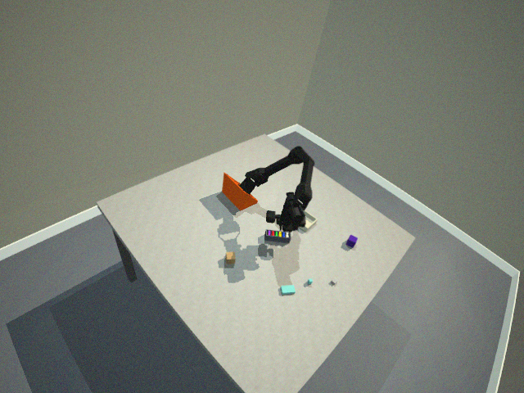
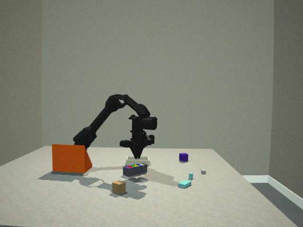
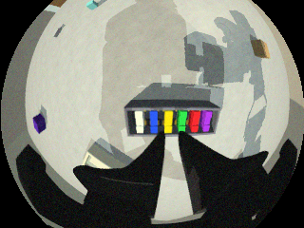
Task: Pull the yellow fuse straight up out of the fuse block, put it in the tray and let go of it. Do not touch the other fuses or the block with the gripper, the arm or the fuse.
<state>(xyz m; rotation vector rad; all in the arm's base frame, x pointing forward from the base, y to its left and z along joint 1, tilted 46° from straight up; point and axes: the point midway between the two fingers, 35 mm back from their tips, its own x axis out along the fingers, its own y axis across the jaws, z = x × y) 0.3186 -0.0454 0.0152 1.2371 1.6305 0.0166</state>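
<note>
The tool [image 3: 167,152] hung narrowly parted, empty, above the yellow fuse [image 3: 167,122] at frame centre; descending off-line risked striking the neighbouring blue fuse [image 3: 154,122] or block [image 3: 170,106]

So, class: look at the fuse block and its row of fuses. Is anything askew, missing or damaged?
Nothing stands out. All six fuses sit upright in the fuse block, the yellow fuse included; the end effector hangs above, holding nothing.

The arm [image 2: 102,117] is matte black all over, built of chunky rounded segments with bulbous joints. A boxy black housing sits at the wrist. The end effector [image 2: 136,154] is black too, its two fingers broad, tapering to points.
</note>
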